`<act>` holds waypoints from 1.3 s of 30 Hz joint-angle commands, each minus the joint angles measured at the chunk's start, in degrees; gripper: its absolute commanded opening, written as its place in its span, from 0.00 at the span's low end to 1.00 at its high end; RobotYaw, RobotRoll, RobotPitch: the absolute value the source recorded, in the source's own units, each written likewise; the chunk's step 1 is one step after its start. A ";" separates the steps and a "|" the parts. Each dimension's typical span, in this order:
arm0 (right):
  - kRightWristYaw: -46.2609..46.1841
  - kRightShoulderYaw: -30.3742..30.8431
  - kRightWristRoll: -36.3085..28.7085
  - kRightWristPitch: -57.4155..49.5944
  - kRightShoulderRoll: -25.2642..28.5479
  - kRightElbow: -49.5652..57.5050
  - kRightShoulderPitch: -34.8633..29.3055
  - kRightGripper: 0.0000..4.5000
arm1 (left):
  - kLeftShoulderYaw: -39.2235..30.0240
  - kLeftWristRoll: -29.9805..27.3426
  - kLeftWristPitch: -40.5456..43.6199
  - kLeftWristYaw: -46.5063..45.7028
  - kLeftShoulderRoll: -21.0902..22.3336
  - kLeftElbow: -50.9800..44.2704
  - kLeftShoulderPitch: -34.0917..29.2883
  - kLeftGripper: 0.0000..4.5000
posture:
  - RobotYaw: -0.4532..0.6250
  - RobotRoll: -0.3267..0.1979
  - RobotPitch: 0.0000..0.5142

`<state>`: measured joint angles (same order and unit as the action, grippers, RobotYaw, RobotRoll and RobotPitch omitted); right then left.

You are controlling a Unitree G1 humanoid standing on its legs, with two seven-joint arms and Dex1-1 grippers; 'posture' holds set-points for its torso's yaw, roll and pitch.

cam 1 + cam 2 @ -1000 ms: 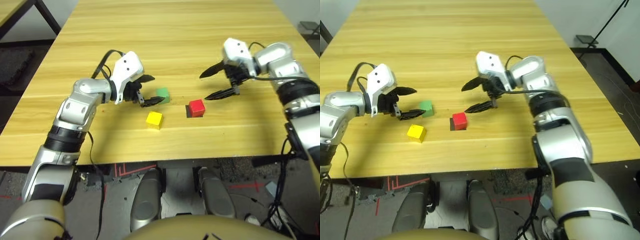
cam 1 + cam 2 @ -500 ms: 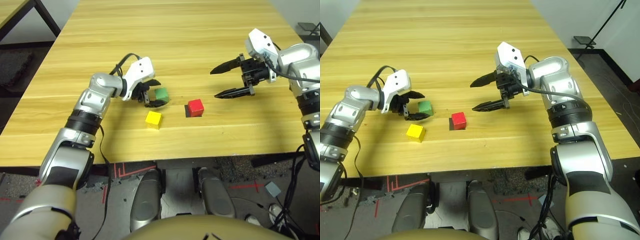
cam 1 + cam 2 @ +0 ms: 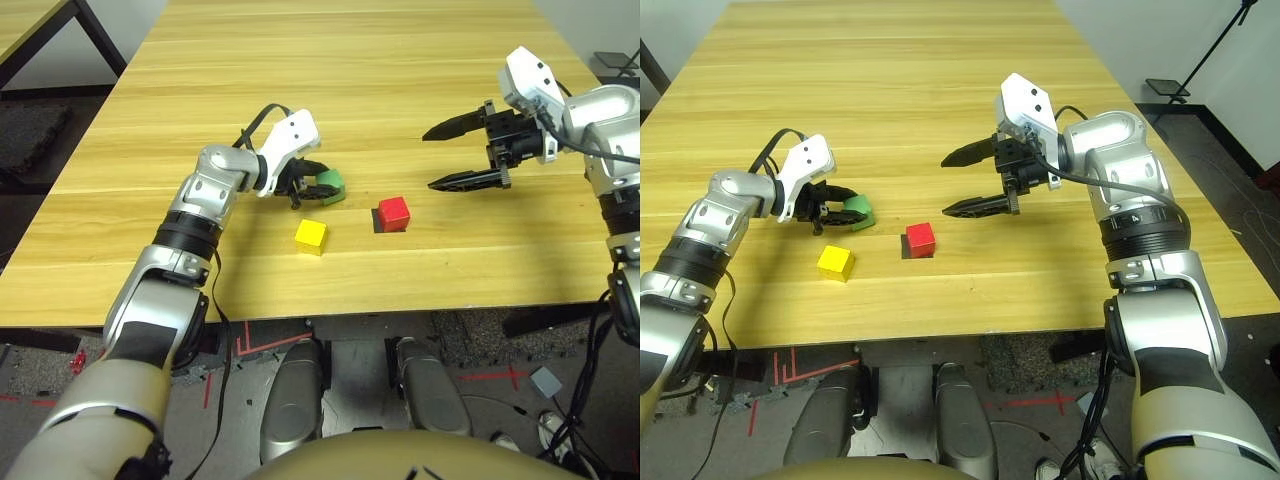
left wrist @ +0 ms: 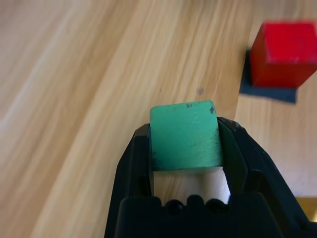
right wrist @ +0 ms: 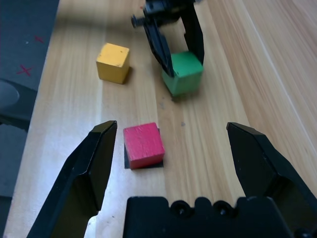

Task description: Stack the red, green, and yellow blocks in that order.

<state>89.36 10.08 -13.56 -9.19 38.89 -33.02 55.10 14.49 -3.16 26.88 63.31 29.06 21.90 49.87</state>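
Note:
My left gripper [image 3: 318,186] is shut on the light green block [image 3: 330,186], which sits slightly tilted between the fingers [image 4: 136,163], close above the table. The green block [image 4: 184,135] fills the gap between both pads. The red block [image 3: 392,213] rests on a flat black patch [image 4: 267,89] to the right of it. The yellow block [image 3: 311,236] lies nearer the front edge, just below the green one. My right gripper [image 3: 430,160] hovers open to the right of and beyond the red block [image 5: 143,144], holding nothing.
The wooden table [image 3: 360,60] stretches far back with bare room behind the blocks. Its front edge [image 3: 350,310] runs close below the yellow block. A dark table leg [image 3: 100,40] and floor show at the far left.
My left gripper has closed on the green block and tipped it slightly. The right arm drew back to the right, away from the red block, then held still.

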 commanded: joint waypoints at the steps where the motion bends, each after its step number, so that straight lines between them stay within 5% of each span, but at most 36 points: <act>1: 1.54 -1.50 0.72 3.29 1.38 -3.96 -1.09 1.00 | 0.73 -1.83 11.66 0.04 0.47 -11.86 1.20 0.45 | 0.63 0.60 0.20; 5: 3.14 -1.25 -1.01 7.64 3.82 -8.60 -3.94 1.00 | 1.96 -4.23 24.13 -1.66 -0.41 -23.95 2.27 0.45 | 0.62 0.62 0.20; 10: 3.14 -1.10 -1.52 10.39 5.58 -11.75 -5.46 1.00 | 2.87 -6.35 30.28 -4.68 -3.05 -28.05 2.55 0.45 | 0.61 0.64 0.21; 39: 2.68 -5.65 -3.97 -0.01 5.51 3.36 -9.71 1.00 | 6.98 -6.59 20.46 -10.06 -10.39 -17.67 -0.11 0.45 | 0.52 0.65 0.28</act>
<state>92.03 5.28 -17.03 -8.88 44.35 -30.74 46.16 21.32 -9.76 48.34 53.59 18.85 3.13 50.46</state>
